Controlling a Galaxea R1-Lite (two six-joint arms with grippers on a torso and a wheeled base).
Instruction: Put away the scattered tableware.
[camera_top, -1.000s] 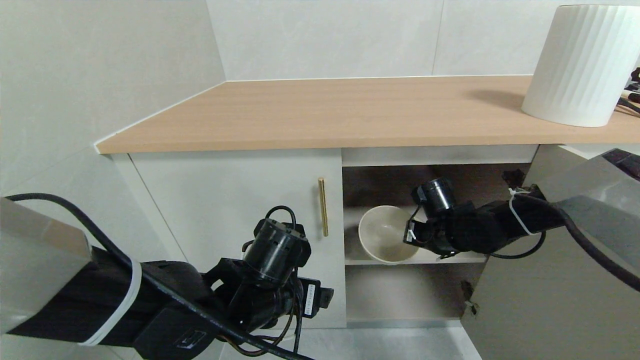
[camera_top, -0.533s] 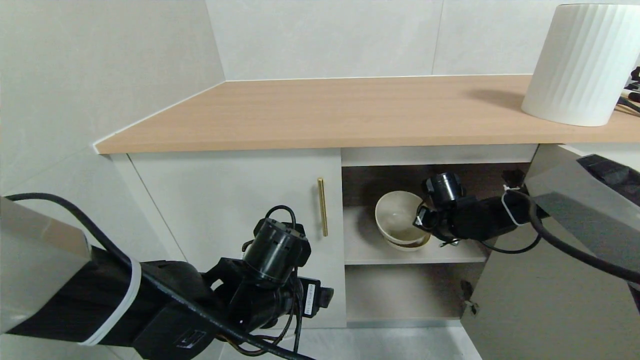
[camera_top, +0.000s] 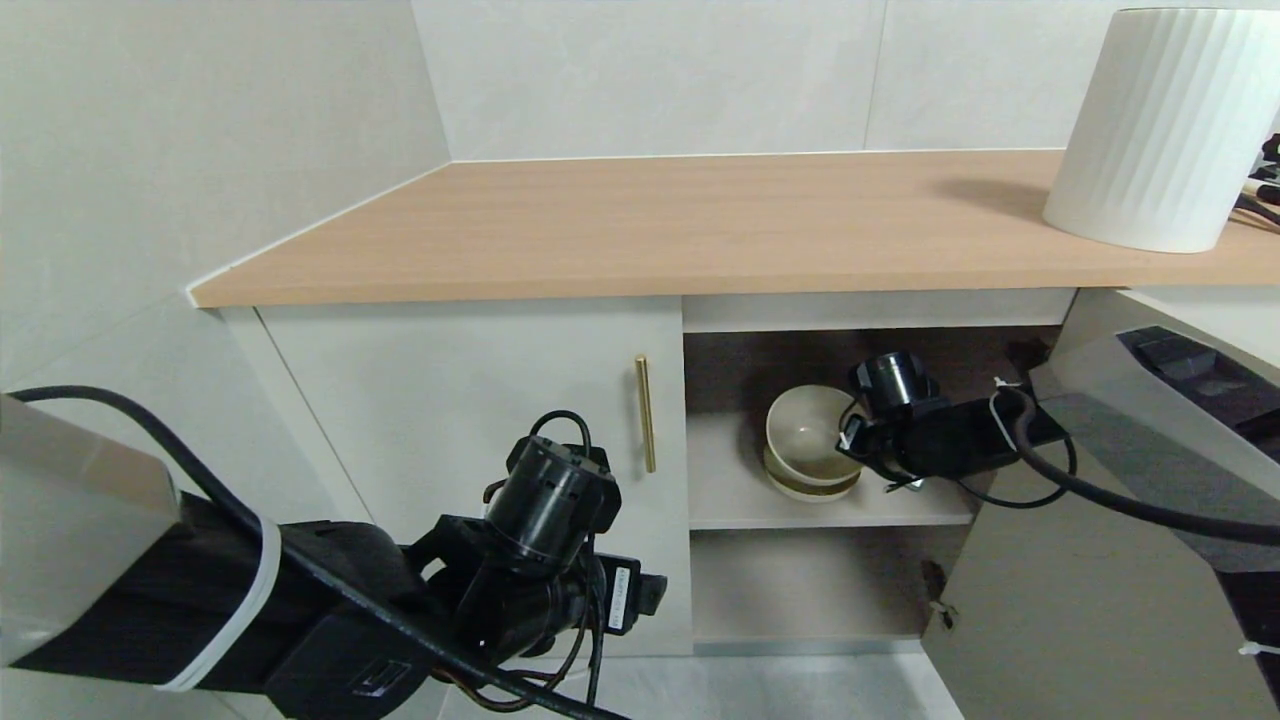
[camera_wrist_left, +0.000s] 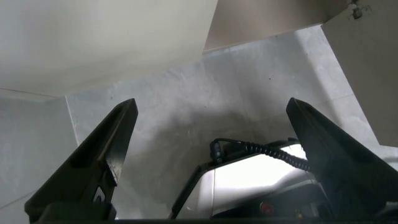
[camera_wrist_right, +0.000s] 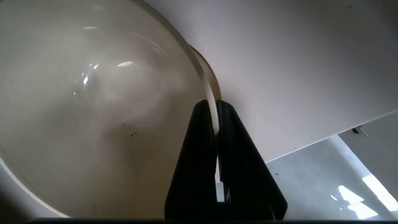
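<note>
A cream bowl (camera_top: 805, 437) sits inside the open cupboard on the middle shelf (camera_top: 730, 490), resting in another olive-rimmed dish (camera_top: 808, 488). My right gripper (camera_top: 848, 441) reaches into the cupboard from the right and is shut on the bowl's near rim. In the right wrist view the two fingers (camera_wrist_right: 202, 162) pinch the thin rim of the bowl (camera_wrist_right: 93, 112), and the dish's edge (camera_wrist_right: 209, 70) peeks out behind it. My left gripper (camera_wrist_left: 211, 112) hangs low in front of the closed door, open, with only the floor and part of my own base in view between its fingers.
The left cupboard door with a gold handle (camera_top: 646, 413) is closed. The right door (camera_top: 1050, 600) stands swung open toward me. A wooden countertop (camera_top: 700, 220) runs above, with a tall white ribbed container (camera_top: 1160, 130) at its right end. A lower compartment (camera_top: 800, 585) lies under the shelf.
My right gripper has carried the bowl from the shelf's front edge deeper into the cupboard, onto the olive-rimmed dish. The left arm has stayed still.
</note>
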